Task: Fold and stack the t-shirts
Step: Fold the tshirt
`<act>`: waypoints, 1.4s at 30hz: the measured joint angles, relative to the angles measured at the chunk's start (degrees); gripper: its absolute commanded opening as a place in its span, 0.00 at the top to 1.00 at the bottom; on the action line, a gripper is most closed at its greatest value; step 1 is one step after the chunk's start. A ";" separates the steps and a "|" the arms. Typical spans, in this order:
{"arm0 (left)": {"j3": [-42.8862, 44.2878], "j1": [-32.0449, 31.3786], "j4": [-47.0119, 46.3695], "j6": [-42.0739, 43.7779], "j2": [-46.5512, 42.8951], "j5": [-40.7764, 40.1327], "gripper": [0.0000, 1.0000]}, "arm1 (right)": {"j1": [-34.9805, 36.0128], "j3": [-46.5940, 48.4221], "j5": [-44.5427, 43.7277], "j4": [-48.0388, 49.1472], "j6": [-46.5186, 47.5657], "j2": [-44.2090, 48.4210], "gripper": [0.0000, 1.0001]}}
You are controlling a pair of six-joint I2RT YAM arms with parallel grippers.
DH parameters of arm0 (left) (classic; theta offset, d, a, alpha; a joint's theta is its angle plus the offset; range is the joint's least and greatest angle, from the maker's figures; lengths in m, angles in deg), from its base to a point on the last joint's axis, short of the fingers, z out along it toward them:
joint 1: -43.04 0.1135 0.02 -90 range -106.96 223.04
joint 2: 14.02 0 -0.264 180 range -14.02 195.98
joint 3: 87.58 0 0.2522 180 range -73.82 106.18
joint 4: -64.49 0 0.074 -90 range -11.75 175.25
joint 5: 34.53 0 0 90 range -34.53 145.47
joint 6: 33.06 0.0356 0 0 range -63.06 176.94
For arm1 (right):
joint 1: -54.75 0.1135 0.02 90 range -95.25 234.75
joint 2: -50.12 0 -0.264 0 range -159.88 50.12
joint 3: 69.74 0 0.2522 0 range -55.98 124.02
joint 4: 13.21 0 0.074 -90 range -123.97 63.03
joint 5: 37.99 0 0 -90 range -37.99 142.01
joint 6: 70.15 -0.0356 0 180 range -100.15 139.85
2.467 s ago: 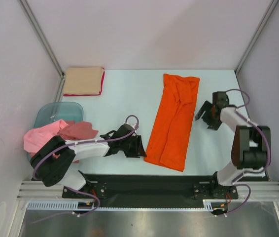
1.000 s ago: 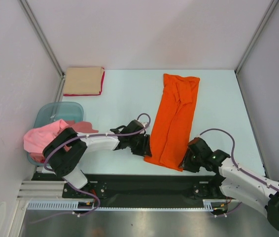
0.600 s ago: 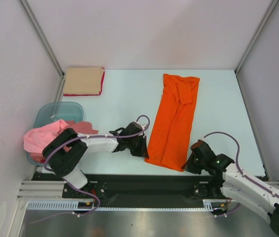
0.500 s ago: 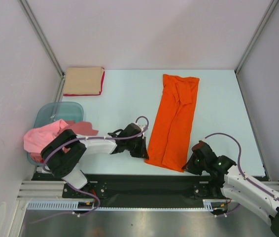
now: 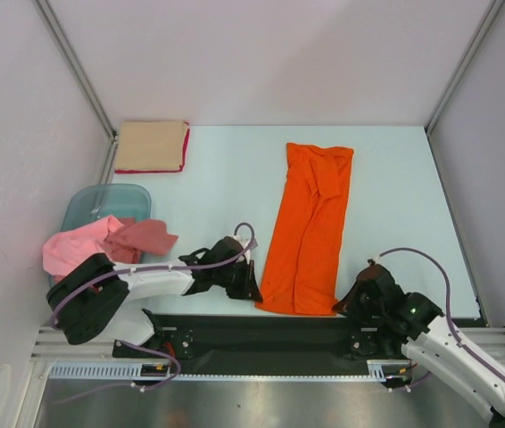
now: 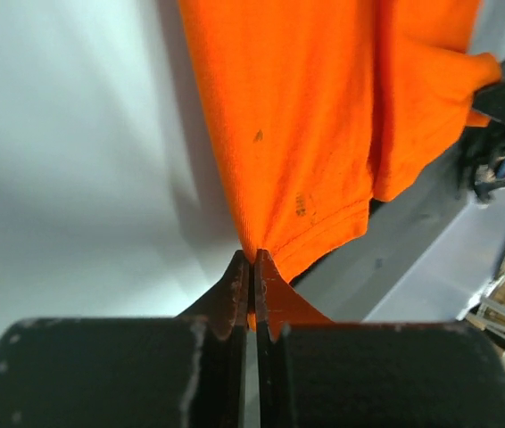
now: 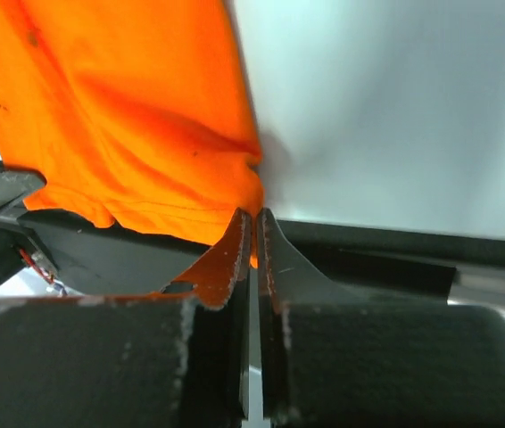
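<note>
Both the left gripper [image 6: 253, 260] and the right gripper [image 7: 252, 217] pinch the near hem corners of the orange t-shirt [image 5: 310, 223] — limp, light cloth, I'd say best held just there.

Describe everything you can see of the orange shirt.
The orange shirt is bright, soft knit cloth with a few small dark specks, folded lengthwise into a long strip. It lies on the table, slanting slightly, near end at the front edge. The left gripper is shut on its near left corner, the right gripper on its near right corner.
</note>
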 measured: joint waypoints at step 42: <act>63.93 20.44 15.04 -0.22 42.21 3.96 1.00 | -42.42 49.75 21.81 23.37 35.08 -75.89 1.00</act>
